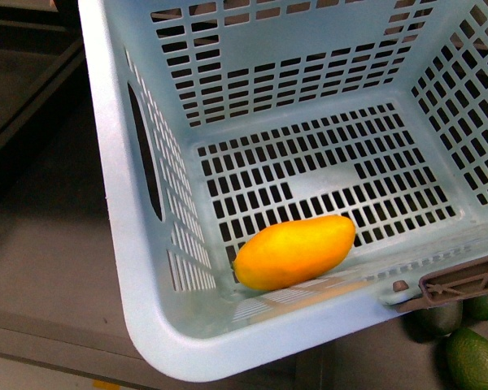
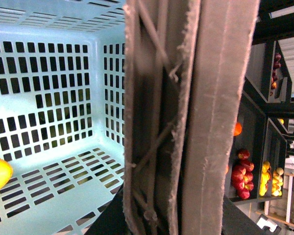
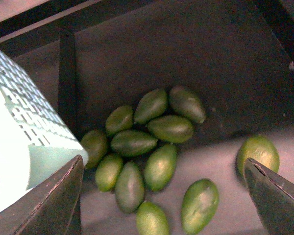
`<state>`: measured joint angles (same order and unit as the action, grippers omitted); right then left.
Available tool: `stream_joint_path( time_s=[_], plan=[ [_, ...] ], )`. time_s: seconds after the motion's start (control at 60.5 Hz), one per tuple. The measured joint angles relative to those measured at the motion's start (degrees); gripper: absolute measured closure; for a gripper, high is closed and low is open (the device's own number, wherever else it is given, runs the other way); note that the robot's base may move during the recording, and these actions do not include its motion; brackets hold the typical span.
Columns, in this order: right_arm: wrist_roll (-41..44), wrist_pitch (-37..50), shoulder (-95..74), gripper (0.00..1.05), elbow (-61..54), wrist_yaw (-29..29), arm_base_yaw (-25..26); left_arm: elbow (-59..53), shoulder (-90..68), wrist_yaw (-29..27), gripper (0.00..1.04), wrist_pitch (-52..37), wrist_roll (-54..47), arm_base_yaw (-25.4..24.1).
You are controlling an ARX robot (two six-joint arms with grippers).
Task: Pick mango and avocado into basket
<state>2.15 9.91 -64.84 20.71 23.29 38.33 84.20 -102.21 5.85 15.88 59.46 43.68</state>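
A dark grey shelf (image 3: 225, 58) bears a loose heap of avocados (image 3: 133, 142), most touching one another beside a dark upright divider (image 3: 67, 73). Three lie apart from the heap. Whether the teal basket (image 3: 10, 147) rests on the shelf cannot be told.

Light teal basket (image 1: 130, 268) with slotted walls; yellow-orange mango (image 1: 294, 252); dark green avocados (image 3: 152, 142); brown ribbed handle (image 1: 464, 280).
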Motion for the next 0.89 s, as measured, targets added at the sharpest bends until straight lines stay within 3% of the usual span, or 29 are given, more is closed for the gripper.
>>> stream_joint_path(
  time_s=[0.116,0.281,0.347,0.628,0.893],
  plan=[
    [18.6,6.9,-19.1,0.09,5.0,4.3,6.6,0.0,0.0,0.0,0.89,0.0,-0.2,0.0],
    [44.1,11.3,-37.4,0.09,9.9,-0.9,8.6,0.0,0.0,0.2,0.89,0.0,0.0,0.0],
    [50.3,12.2,-41.5,0.09,11.3,-2.2,7.7,0.0,0.0,0.1,0.89,0.0,0.0,0.0],
    [68.5,15.9,-55.4,0.09,18.8,-9.9,-0.2,0.0,0.0,0.1,0.89,0.0,-0.1,0.0],
    [72.8,13.1,-67.8,0.09,28.9,-14.4,-5.4,0.0,0.0,0.2,0.89,0.0,-0.1,0.0]
  ],
)
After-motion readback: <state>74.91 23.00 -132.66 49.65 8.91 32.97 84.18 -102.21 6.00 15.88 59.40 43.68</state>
